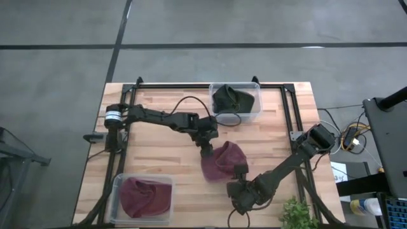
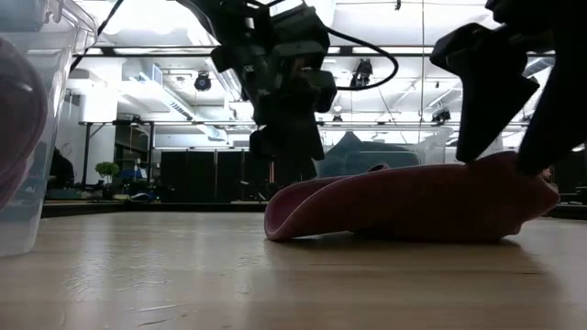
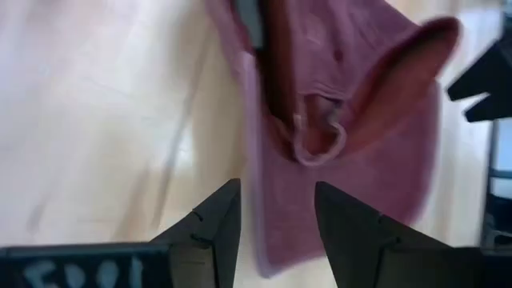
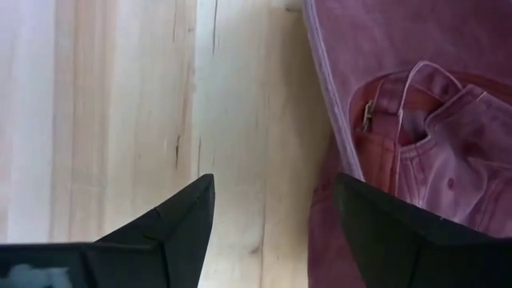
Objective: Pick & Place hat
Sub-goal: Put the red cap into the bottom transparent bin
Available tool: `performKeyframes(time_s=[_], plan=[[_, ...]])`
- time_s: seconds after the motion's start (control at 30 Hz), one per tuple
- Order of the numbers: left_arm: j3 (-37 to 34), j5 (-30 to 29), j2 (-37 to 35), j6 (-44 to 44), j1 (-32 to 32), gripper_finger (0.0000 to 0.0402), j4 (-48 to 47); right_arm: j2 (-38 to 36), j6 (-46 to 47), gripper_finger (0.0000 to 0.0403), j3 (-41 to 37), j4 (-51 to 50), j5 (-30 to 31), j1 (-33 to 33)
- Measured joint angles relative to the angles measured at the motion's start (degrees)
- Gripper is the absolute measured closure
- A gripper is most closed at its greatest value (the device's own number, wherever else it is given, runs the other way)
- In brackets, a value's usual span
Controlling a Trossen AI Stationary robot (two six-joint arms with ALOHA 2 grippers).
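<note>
A maroon hat (image 1: 224, 159) lies crumpled on the wooden table, near its middle, with its underside (image 2: 413, 206) facing up. My left gripper (image 1: 206, 151) hangs open at the hat's far-left edge. In the left wrist view its fingers (image 3: 276, 212) stand either side of the hat's rim (image 3: 264, 160). My right gripper (image 1: 239, 181) is open at the hat's near edge. In the right wrist view (image 4: 276, 200) bare table shows between its fingers, and the hat's strap side (image 4: 416, 104) lies beside and under one finger.
A clear bin (image 1: 254, 89) holding a dark hat (image 1: 230, 98) stands at the table's far edge. A second clear bin (image 1: 117, 191) with a maroon hat (image 1: 145, 196) sits at the near-left corner (image 2: 27, 183). A small plant (image 1: 296, 214) stands at the near-right edge.
</note>
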Motion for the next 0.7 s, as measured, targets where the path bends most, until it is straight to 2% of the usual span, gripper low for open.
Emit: performKeyframes(time_s=[0.23, 0.53, 0.63, 0.7], plan=[[0.0, -3.0, 0.9, 0.5, 0.0, 0.0250, 0.5, 0.0, 0.0, 0.0157, -0.3, 0.5, 0.0, 0.2], [0.0, -2.3, 3.1, -0.2, 0.0, 0.0254, 1.2, 0.0, 0.0, 0.0156, -0.4, 0.9, 0.1, 0.2], [0.1, -2.3, 3.1, -0.3, 0.0, 0.0280, 2.1, 0.0, 0.0, 0.0159, -0.4, 1.0, 0.1, 0.2], [0.1, -2.3, 3.1, -0.9, 0.1, 0.0319, 2.9, 0.0, 0.2, 0.0161, -0.4, 1.0, 0.1, 0.2]])
